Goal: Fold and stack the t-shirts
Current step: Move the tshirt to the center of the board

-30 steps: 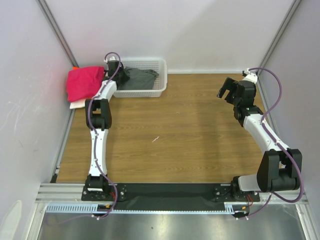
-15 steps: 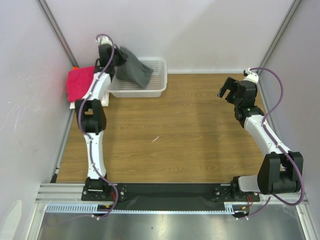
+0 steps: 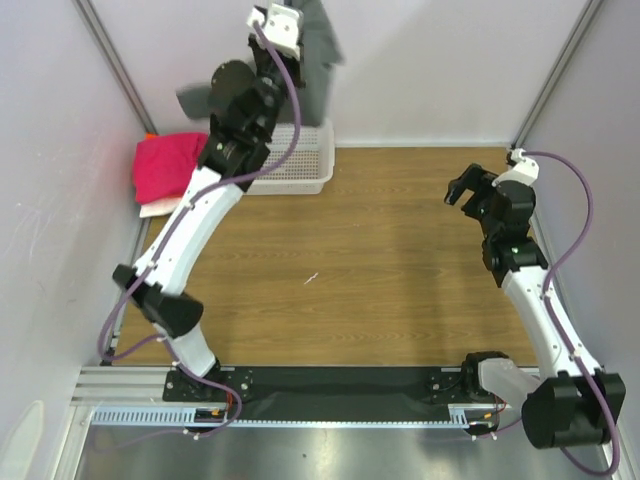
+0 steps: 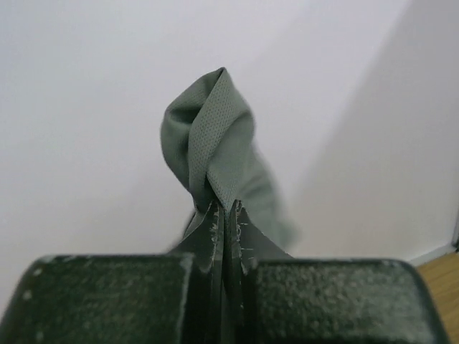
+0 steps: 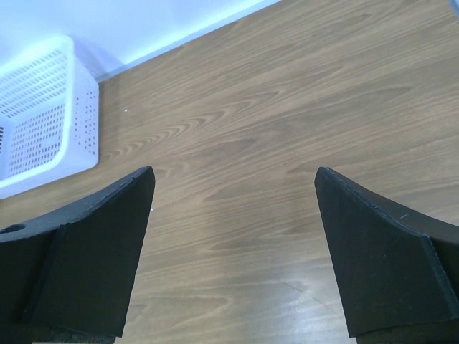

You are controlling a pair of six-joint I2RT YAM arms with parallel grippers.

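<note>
The grey shirt (image 3: 318,62) is hanging in the air, pinched at a bunched fold by the left claw (image 3: 297,13). In the left wrist view the two fingers are pressing tight together on the cloth (image 4: 215,136), and a twisted loop of fine mesh fabric is standing up just beyond the left claw's tips (image 4: 224,211). Below that claw the rest of the shirt is trailing down in front of the back wall (image 3: 430,60), its lower edge hanging over the basket (image 3: 305,170). A blurred grey patch is showing to the left of the arm; I cannot tell whether it is part of the same shirt.

Down and to the left of the left claw, the pink shirt (image 3: 167,166) is lying in a heap at the counter's far left corner, just beside the basket. It is resting on a white shirt (image 3: 155,208), and an orange scrap (image 3: 150,136) is peeking out behind it.

The right claw (image 3: 465,187) is hovering over the right side of the counter (image 3: 350,270) with its jaws standing wide apart and gripping nothing. Between its tips (image 5: 233,175) only bare wood-grain board (image 5: 251,107) is showing, with the basket (image 5: 43,115) off to its far left.

Pale plain walls are closing the counter in on three sides, with slanted metal posts (image 3: 108,58) at the back corners. A metal rail (image 3: 340,385) with a dark strip is running along the near edge, carrying both arm bases.
</note>
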